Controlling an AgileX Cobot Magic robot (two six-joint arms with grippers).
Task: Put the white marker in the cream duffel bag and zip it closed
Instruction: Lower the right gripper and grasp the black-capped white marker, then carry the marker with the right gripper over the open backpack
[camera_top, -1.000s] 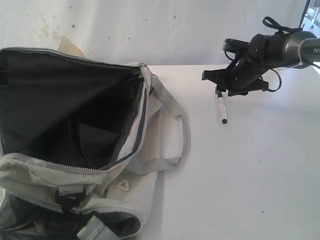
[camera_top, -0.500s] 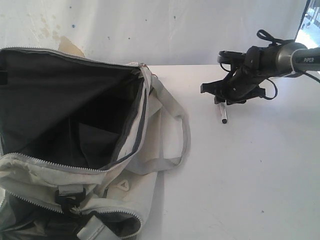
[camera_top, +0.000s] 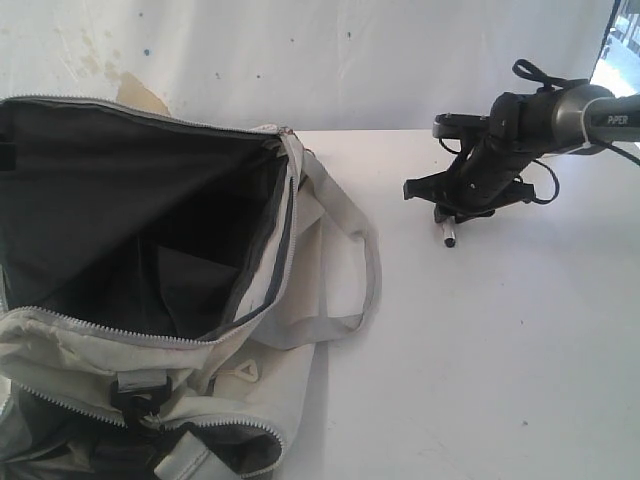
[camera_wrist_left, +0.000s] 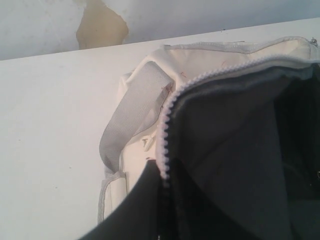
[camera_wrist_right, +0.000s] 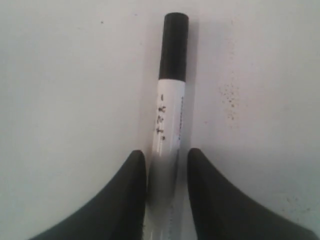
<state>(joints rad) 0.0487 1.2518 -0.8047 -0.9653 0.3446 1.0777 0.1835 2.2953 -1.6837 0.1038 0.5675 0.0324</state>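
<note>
The white marker (camera_wrist_right: 170, 115) lies flat on the white table, black cap pointing away from the wrist. My right gripper (camera_wrist_right: 166, 160) is down on it, its two black fingers pressed close on either side of the barrel. In the exterior view only the marker's tip (camera_top: 449, 238) shows below the right gripper (camera_top: 452, 215). The cream duffel bag (camera_top: 270, 360) fills the left side, wide open, its grey lining (camera_top: 130, 210) showing. My left gripper (camera_wrist_left: 162, 190) is shut on the bag's zipper rim (camera_wrist_left: 167, 120), holding that edge up. It is out of the exterior view.
A grey webbing strap (camera_top: 370, 250) loops from the bag onto the white table (camera_top: 480, 360) between bag and marker. A black buckle (camera_top: 135, 395) sits on the bag's near side. A stained white wall (camera_top: 300, 60) stands behind the table.
My right gripper has come down over the marker and covers most of its length, so only the tip now shows in the exterior view. The bag has not moved.
</note>
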